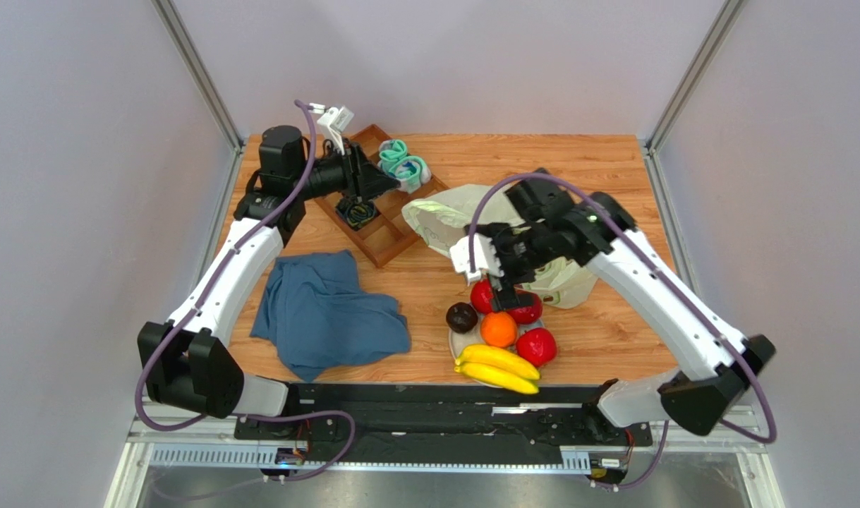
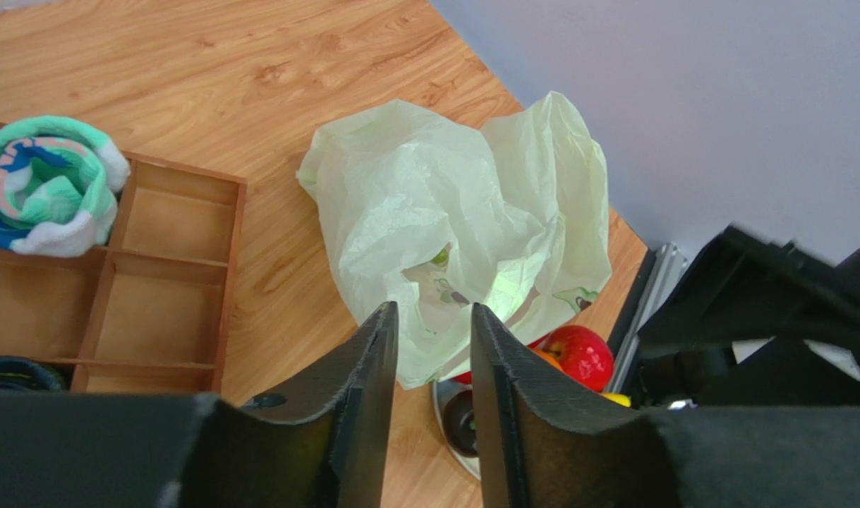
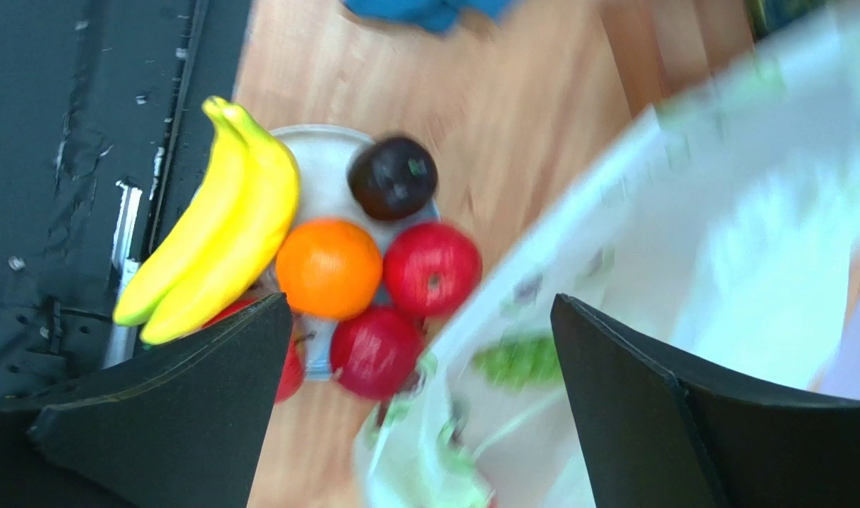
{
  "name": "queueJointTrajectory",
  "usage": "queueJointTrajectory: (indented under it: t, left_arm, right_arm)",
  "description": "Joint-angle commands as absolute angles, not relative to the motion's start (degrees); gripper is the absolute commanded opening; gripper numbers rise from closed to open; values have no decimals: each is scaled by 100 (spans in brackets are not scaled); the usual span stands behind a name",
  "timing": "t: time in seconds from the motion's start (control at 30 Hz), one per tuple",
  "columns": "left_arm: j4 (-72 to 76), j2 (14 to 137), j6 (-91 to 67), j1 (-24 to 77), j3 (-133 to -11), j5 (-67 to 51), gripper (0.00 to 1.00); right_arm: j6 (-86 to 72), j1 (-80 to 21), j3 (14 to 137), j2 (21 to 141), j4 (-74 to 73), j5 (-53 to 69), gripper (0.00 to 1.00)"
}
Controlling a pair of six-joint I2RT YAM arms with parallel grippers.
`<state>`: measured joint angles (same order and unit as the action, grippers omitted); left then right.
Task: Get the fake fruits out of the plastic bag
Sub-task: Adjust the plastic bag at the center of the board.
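Six fake fruits (image 1: 499, 330) sit heaped on a small plate (image 3: 319, 161) by the tabletop's near edge, right of its middle: yellow bananas (image 1: 498, 368), an orange (image 3: 328, 268), a dark purple one (image 1: 461, 316) and three red apples (image 1: 537, 346). You find the plastic bag (image 1: 442, 216) crumpled just behind them, its near edge reaching the apples. Your right gripper (image 3: 418, 302) hangs over that seam with its jaws spread wide, gripping nothing. Your left gripper (image 2: 434, 312) hovers above the wooden tray (image 1: 386, 249) towards the far-left corner, pointed at the bag, with a narrow gap between its fingers and nothing in it.
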<state>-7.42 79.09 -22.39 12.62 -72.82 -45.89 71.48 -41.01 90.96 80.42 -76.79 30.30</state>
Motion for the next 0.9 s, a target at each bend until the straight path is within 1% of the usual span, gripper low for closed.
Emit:
queueJointTrajectory:
  t: [0.0, 0.07, 0.1, 0.2, 0.27, 0.33, 0.37, 0.43, 0.53, 0.63, 0.73, 0.8, 0.83, 0.87]
  left_arm:
    - [-571, 7901, -2075, 1230, -7278, -4553, 46]
    - [-580, 7945, -2013, 1230, -7277, -4753, 47]
    - [-563, 8006, -2048, 1230, -7251, -4851, 47]
    - [-501, 8112, -2022, 1318, -7172, -5124, 48]
    - [-684, 8191, -1812, 1511, -7181, -5168, 49]
    - [-1034, 8384, -1417, 1704, -7303, -5229, 50]
    - [-1246, 8515, -989, 1783, -7460, -4977, 50]
    - [-1659, 8674, -617, 2003, -7637, -4616, 50]
    - [-1775, 8964, -387, 2153, -7839, -4439, 50]
    - [-1784, 9184, -457, 2241, -7980, -4359, 50]
    - [-1741, 9123, -536, 2320, -7963, -4491, 51]
    - [-1635, 8878, -720, 2294, -7858, -4745, 58]
    - [-1496, 8746, -703, 2285, -7788, -5007, 72]
    - [-1477, 8484, -573, 2276, -7665, -5001, 80]
  right_arm:
    - [4818, -3317, 8772, 7541, -6814, 2321, 100]
    - [4336, -2955, 8824, 7733, -6689, 2390, 94]
    - [4203, -2614, 8842, 7821, -6645, 2443, 91]
    - [3789, -2112, 8798, 8278, -6539, 2488, 78]
    - [3622, -1899, 8702, 8489, -6391, 2487, 75]
    - [3595, -1688, 8500, 8657, -6206, 2234, 74]
    - [3682, -1627, 8429, 8779, -6092, 2128, 74]
    - [3700, -1600, 8306, 8955, -6047, 1760, 72]
    - [3516, -1468, 8079, 9246, -5846, 1338, 70]
    - [3498, -1424, 7788, 9010, -5565, 838, 72]
    - [3489, -1424, 7226, 8598, -5493, 528, 73]
    - [3472, -1441, 6795, 8333, -5484, 510, 75]
    - [3463, -1433, 6672, 8054, -5537, 553, 75]
    - [3463, -1441, 6566, 7912, -5563, 562, 76]
